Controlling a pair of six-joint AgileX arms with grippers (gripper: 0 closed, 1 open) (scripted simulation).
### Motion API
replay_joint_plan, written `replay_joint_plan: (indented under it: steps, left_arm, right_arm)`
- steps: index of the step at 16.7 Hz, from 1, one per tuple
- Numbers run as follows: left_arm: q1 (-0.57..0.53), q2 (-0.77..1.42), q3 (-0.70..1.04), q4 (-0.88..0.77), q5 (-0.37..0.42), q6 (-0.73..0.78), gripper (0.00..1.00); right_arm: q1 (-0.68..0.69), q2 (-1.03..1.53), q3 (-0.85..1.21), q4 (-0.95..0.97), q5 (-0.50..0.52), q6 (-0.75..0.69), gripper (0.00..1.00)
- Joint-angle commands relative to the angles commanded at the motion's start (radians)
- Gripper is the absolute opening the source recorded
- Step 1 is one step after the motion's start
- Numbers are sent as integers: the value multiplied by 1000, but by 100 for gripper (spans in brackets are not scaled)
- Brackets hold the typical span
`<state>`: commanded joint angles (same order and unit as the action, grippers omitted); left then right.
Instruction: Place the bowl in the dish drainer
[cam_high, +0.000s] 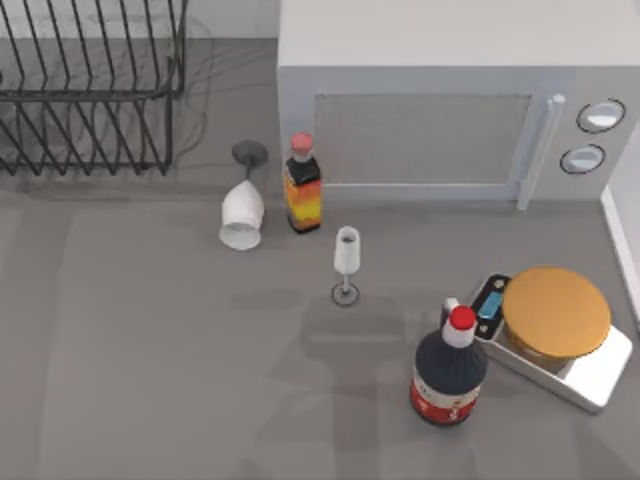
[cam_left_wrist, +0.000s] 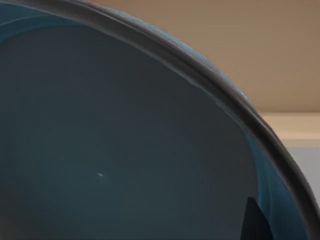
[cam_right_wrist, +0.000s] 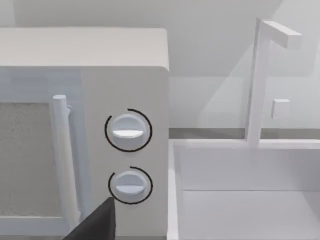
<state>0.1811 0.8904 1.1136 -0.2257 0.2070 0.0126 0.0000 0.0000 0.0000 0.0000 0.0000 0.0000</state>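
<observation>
The bowl (cam_left_wrist: 125, 140) is seen from very close in the left wrist view: its blue-grey inside and its dark rim curve across the picture. My left gripper holds it, and one dark fingertip (cam_left_wrist: 256, 222) lies against the bowl's inner wall. The dish drainer (cam_high: 90, 95), a black wire rack, stands at the table's back left in the top view. A dark edge of my right gripper (cam_right_wrist: 95, 225) shows in front of the microwave's two knobs.
A white microwave (cam_high: 430, 110) fills the back right. In front of it are an overturned white wine glass (cam_high: 242, 215), an orange-labelled bottle (cam_high: 302, 185), a small upright glass (cam_high: 346, 262), a dark red-capped bottle (cam_high: 448, 375) and a scale with a golden disc (cam_high: 555, 315). A white sink (cam_right_wrist: 245, 190) is beside the microwave.
</observation>
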Motion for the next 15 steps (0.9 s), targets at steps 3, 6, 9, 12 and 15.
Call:
replay_joint_plan:
  steps: [3,6,9,12,15]
  left_arm:
    - [-5,16,3,11,-3,0,0]
    - [-16,110,-2,108,-9,0,0]
    - [-33,277,-22,290,-24,1,0]
    - [-55,469,-61,526,-45,4,0]
    - [-79,648,-110,770,-67,6,0]
  right_arm:
    - [0,0,0,0,0,0,100]
    - [0,0,0,0,0,0,100]
    - [0,0,0,0,0,0,100]
    - [0,0,0,0,0,0,100]
    - [0,0,0,0,0,0,100]
